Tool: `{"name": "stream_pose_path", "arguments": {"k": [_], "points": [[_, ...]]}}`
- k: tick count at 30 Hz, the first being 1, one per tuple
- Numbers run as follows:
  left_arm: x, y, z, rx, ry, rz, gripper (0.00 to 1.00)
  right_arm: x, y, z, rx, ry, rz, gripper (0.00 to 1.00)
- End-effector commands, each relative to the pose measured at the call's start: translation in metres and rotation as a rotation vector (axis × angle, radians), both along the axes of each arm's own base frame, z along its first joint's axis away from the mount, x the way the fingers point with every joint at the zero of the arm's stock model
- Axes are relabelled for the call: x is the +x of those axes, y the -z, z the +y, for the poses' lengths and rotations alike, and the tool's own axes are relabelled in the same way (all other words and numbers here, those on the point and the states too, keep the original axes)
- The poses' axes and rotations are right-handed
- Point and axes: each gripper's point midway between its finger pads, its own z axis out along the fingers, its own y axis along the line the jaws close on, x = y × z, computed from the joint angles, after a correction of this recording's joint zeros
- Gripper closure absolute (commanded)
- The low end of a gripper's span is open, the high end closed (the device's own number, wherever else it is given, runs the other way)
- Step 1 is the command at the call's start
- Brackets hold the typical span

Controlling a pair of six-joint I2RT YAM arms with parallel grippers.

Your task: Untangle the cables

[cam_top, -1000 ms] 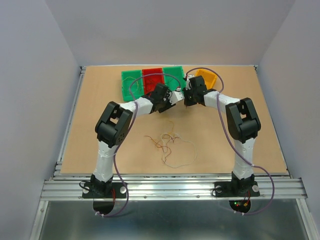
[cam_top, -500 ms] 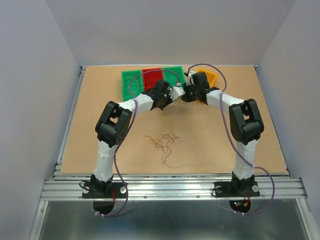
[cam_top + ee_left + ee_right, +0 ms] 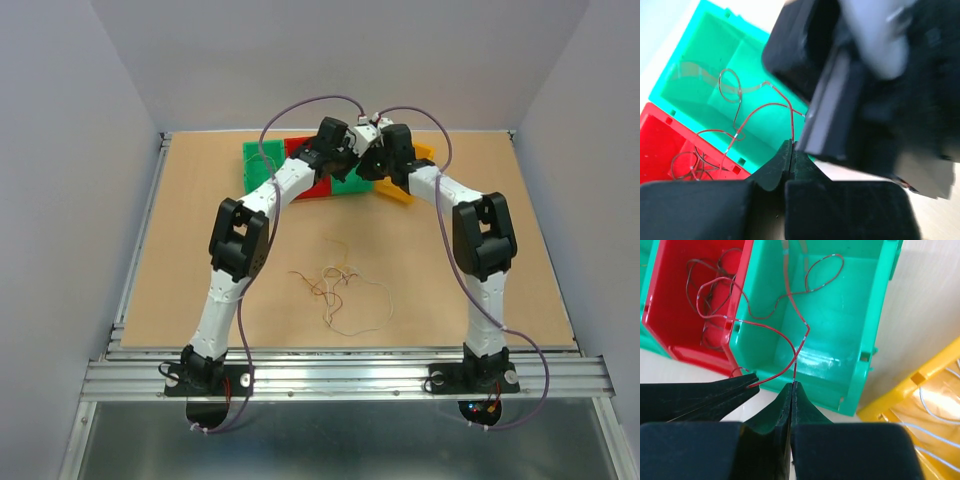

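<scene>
The cables (image 3: pixel 340 285) lie in a small loose tangle of thin loops on the table's middle, far from both grippers. At the back, my left gripper (image 3: pixel 358 138) and right gripper (image 3: pixel 374 140) meet high above the bins. In the left wrist view the left gripper (image 3: pixel 791 146) is shut on a thin red wire (image 3: pixel 791 125). The right gripper (image 3: pixel 793 385) is shut on the same red wire (image 3: pixel 806 330), close beside the left gripper's tips (image 3: pixel 754 380). The wire's loops hang over the green bin (image 3: pixel 880 315).
A row of bins stands at the back: green (image 3: pixel 262 160), red (image 3: pixel 320 190), green (image 3: pixel 350 185), yellow (image 3: pixel 395 190). The red bin (image 3: pixel 742 300) holds dark wires, the yellow bin (image 3: pixel 935 385) white ones. Purple arm cables arch above.
Both arms have lifted and swung toward the back, from in front of the bins to high above them, with the grippers staying tip to tip. The tangle on the table has not moved.
</scene>
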Motion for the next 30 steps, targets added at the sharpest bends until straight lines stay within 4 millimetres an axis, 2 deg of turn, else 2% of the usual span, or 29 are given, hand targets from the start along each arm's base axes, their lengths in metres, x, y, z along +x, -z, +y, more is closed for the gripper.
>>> {"name": "stream_pose_path", "arguments": {"k": [1,2,3,9,13,20,23,27,30], "points": [[0.011,0.002,0.005,-0.020,-0.046,0.034,1.00,0.028,-0.017,0.004,0.040,0.054,-0.058,1.00],[0.017,-0.002,0.006,-0.018,-0.064,0.016,1.00,0.033,-0.018,0.003,0.041,0.069,-0.065,0.99],[0.020,0.007,0.007,-0.008,-0.071,0.026,1.00,0.035,-0.016,0.001,0.038,0.089,-0.064,0.99],[0.034,0.014,0.009,-0.015,-0.129,0.004,1.00,0.047,-0.004,-0.008,0.014,0.161,-0.064,1.00],[0.043,0.008,0.008,-0.050,-0.169,-0.029,1.00,0.052,-0.001,-0.011,0.016,0.189,-0.067,0.99],[0.056,-0.005,0.015,-0.060,-0.225,-0.138,1.00,0.063,-0.011,-0.008,0.055,0.202,-0.133,0.99],[0.058,0.010,0.025,-0.008,-0.251,-0.144,1.00,0.063,-0.002,-0.005,0.051,0.193,-0.119,0.99],[0.060,0.025,0.025,0.011,-0.250,-0.129,1.00,0.062,-0.001,-0.006,0.054,0.199,-0.121,0.99],[0.058,0.026,0.023,0.001,-0.243,-0.118,0.99,0.062,0.001,-0.007,0.055,0.201,-0.121,0.93]]}}
